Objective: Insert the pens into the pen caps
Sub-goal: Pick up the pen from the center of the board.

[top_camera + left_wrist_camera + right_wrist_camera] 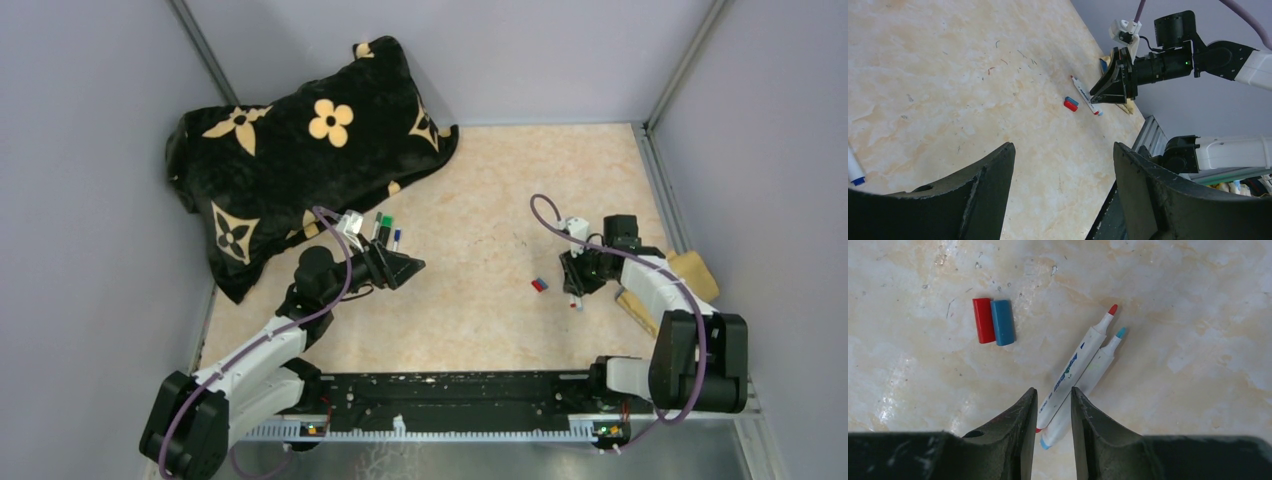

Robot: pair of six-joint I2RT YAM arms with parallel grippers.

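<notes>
Now your right gripper (1053, 392) brackets two uncapped pens (1075, 365) on the table (1173, 430) — clamped or not, unclear — while the left gripper (1063, 147) gapes empty; next, single one out for the red cap (983, 320).

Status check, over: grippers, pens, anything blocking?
Left gripper open, empty. Right gripper astride red-tipped pen and blue-tipped pen together, grip unconfirmed. Red cap, blue cap nearby, nothing blocking.

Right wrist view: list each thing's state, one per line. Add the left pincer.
Red-tipped pen: uncapped, lying flat.
Blue-tipped pen: uncapped, flat, touching it alongside.
Red cap: off, lying flat.
Blue cap: off, touching the red one's side.
Right pincer: jaws narrow, flanking both pens' rear ends; grip unclear.
Left pincer: open, empty.
</notes>
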